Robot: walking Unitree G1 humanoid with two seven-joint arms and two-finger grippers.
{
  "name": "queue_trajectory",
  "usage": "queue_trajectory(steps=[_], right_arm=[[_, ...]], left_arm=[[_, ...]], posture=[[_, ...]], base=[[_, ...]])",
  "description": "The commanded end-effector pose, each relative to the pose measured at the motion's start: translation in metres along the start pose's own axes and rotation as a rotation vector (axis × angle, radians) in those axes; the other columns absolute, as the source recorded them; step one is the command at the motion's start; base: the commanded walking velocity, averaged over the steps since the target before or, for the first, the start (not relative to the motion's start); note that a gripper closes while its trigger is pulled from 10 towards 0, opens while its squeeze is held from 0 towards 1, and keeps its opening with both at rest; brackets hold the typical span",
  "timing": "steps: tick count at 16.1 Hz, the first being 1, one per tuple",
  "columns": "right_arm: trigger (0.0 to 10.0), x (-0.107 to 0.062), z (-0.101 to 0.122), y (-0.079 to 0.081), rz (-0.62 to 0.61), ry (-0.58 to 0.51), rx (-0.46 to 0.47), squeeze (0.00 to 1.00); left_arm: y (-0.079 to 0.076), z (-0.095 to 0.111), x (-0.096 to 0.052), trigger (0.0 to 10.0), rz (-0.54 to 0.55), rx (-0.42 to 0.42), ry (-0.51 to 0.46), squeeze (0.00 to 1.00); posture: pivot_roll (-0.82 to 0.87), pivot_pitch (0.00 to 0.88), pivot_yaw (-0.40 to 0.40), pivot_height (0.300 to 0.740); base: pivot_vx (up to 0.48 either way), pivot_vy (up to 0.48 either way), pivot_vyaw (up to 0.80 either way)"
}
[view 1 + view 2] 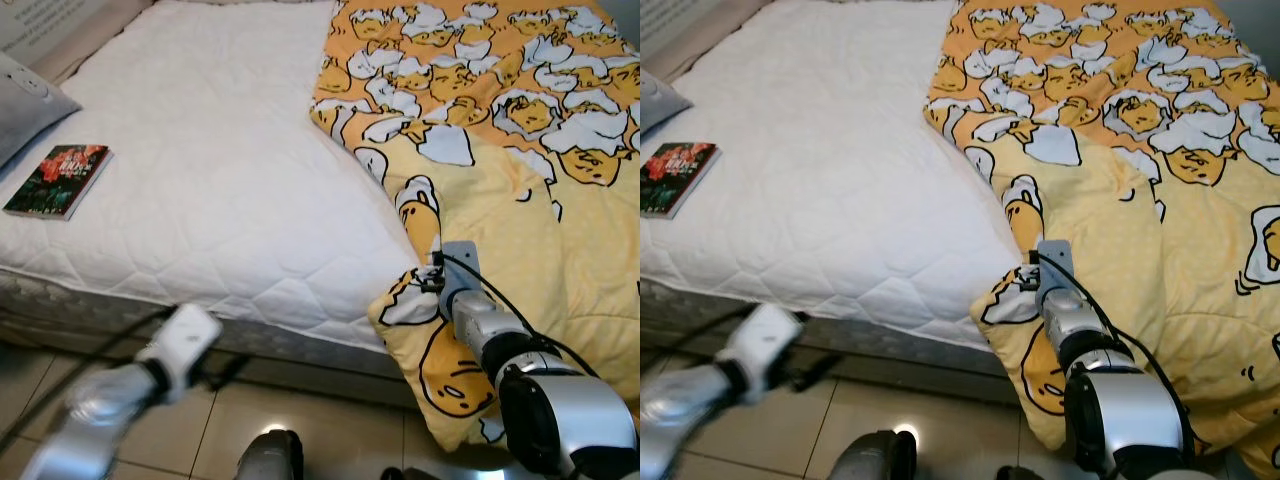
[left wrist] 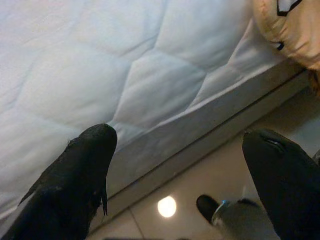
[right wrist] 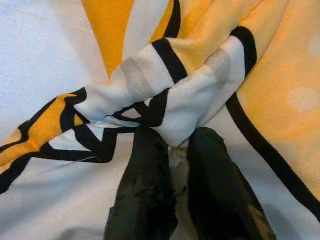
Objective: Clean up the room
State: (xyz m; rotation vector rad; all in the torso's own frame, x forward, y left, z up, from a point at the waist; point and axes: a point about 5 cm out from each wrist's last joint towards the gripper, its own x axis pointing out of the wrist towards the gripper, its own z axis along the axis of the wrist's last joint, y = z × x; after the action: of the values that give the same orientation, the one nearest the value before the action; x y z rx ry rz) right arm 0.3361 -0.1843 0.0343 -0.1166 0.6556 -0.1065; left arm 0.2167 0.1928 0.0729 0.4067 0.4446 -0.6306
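Here, yellow blanket [image 1: 500, 170] spread over the bed's right half, from 12 o'clock down to 5 o'clock in the head views, long axis running roughly top to bottom, lower corner spilling past the mattress [image 1: 220, 180] edge toward the tiled floor [image 1: 300, 430]. Printed with white-and-orange cartoon figures outlined in black. Right hand [image 3: 175, 150] at about 5 o'clock in the head views, clamped on a bunched fold of that blanket near its hanging corner; black fingers [image 3: 145, 190] pinched close together with cloth between them. Left hand [image 2: 180, 155] at 7 o'clock, low before the bed's near edge, fingers spread wide apart and holding nothing, aimed at the mattress side and the floor. Book [image 1: 58, 180] with a red floral cover lying flat at 9 o'clock on the bare white mattress, long axis tilted toward 1 o'clock, well apart from the blanket. Grey pillow [image 1: 25, 105] just beyond the book, at the left edge.
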Motion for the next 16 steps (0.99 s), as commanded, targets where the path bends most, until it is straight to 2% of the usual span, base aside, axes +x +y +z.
queue_trajectory(steps=[1,4,6,9,10,11,12,13,14,15,16], right_arm=[[0.0,0.000,-0.007,-0.003,0.011,0.007,0.035,0.00],[0.0,0.000,-0.007,-0.005,0.077,-0.026,0.054,0.00],[0.0,-0.002,-0.006,-0.001,0.224,-0.073,0.048,0.00],[0.0,-0.007,0.000,0.021,0.461,-0.138,-0.018,0.00],[0.0,-0.008,0.002,0.026,0.505,-0.149,-0.025,0.00],[0.0,-0.012,0.006,0.036,0.622,-0.183,-0.048,0.00],[0.0,-0.014,0.008,0.040,0.665,-0.196,-0.057,0.00],[0.0,-0.017,0.012,0.044,0.726,-0.220,-0.065,0.00],[0.0,-0.016,0.016,0.039,0.702,-0.234,-0.078,0.00],[0.0,-0.016,0.016,0.039,0.702,-0.234,-0.078,0.00],[0.0,-0.015,0.017,0.033,0.673,-0.234,-0.089,0.00]], left_arm=[[-0.007,0.000,0.008,10.0,0.007,0.016,0.013,0.70],[-0.034,0.015,0.035,10.0,-0.009,0.017,-0.016,0.69],[-0.077,0.041,0.073,10.0,-0.033,0.025,-0.037,0.70],[-0.128,0.063,0.112,10.0,-0.023,0.034,-0.025,0.70],[-0.137,0.067,0.117,10.0,-0.022,0.035,-0.022,0.70],[-0.159,0.076,0.129,10.0,0.007,0.041,0.000,0.70],[-0.168,0.079,0.133,10.0,0.022,0.045,0.012,0.70],[-0.180,0.088,0.143,10.0,0.089,0.050,0.043,0.70],[-0.186,0.091,0.150,10.0,0.138,0.068,0.089,0.70],[-0.186,0.091,0.150,10.0,0.138,0.068,0.089,0.70],[-0.037,0.072,0.078,10.0,0.232,0.013,0.044,0.71]], posture=[[0.36,0.121,0.031,0.740],[0.33,0.099,0.027,0.740],[0.31,0.077,0.026,0.740],[0.29,0.059,0.022,0.740],[0.29,0.058,0.022,0.740],[0.28,0.051,0.016,0.740],[0.28,0.049,0.014,0.740],[0.28,0.042,0.008,0.740],[0.27,0.033,0.005,0.740],[0.27,0.033,0.005,0.740],[0.26,0.025,-0.005,0.740]], base=[[0.000,0.000,0.00],[0.000,0.000,0.00],[0.000,0.000,0.00],[0.000,0.000,0.00],[0.000,0.000,0.00],[0.000,0.000,0.00],[0.000,0.000,0.00],[0.000,0.000,0.00],[0.000,0.000,0.00],[0.000,0.000,0.00],[0.000,0.000,0.00]])
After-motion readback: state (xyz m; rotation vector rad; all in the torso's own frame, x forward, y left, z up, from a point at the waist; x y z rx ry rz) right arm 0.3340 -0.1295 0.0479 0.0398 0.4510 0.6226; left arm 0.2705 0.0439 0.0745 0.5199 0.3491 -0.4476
